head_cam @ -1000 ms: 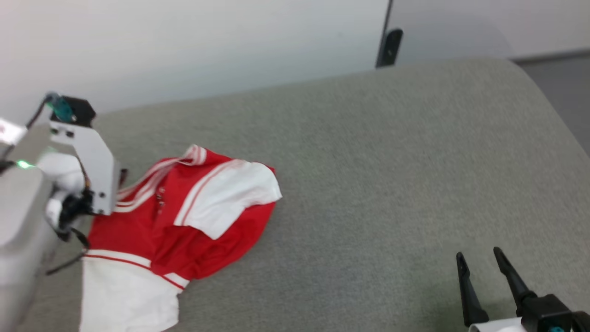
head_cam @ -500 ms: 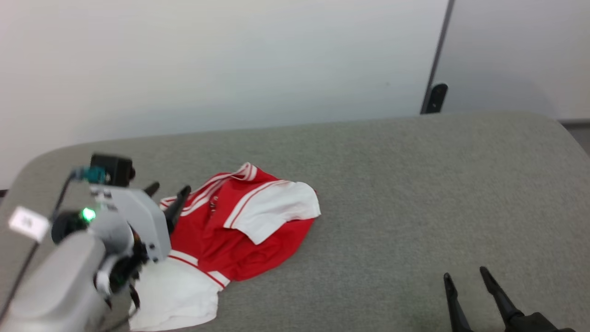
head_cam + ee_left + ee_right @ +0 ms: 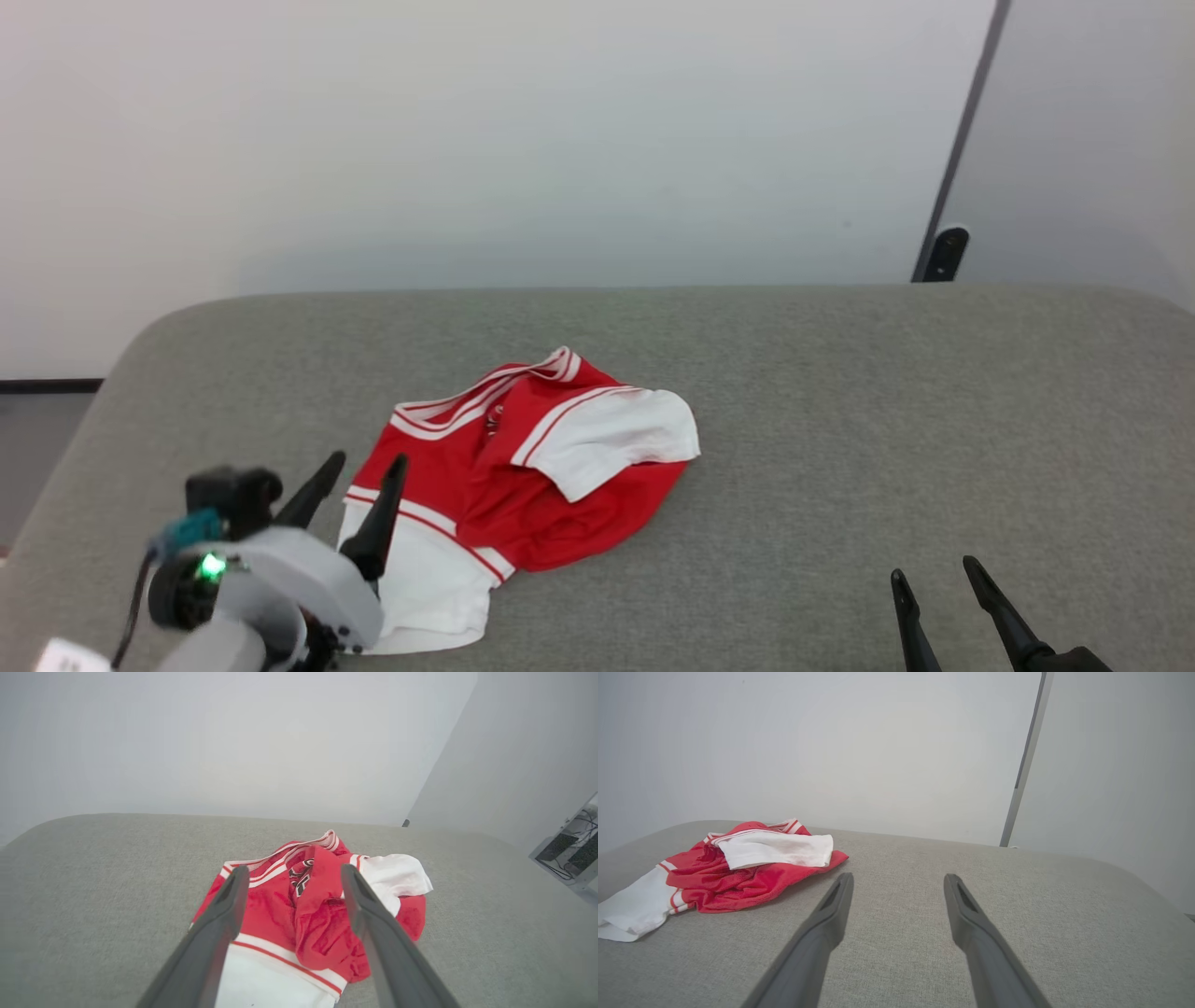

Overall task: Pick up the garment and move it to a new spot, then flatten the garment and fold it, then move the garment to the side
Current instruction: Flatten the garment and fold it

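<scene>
Stretching to rounded corners below a white wall [image 3: 467, 140], the grey fabric surface [image 3: 840, 420] bears a crumpled red-and-white shirt [image 3: 523, 485] left of centre, with open cloth spreading rightward. Both jaws stand parted and empty: left gripper [image 3: 368, 457] beside the shirt, right gripper [image 3: 934, 567] well apart.

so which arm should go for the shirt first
Left. The left gripper is open and aimed at the garment, its fingers framing the red fabric in the left wrist view. The right gripper, also open, sits off to the side over bare grey cushion.
</scene>
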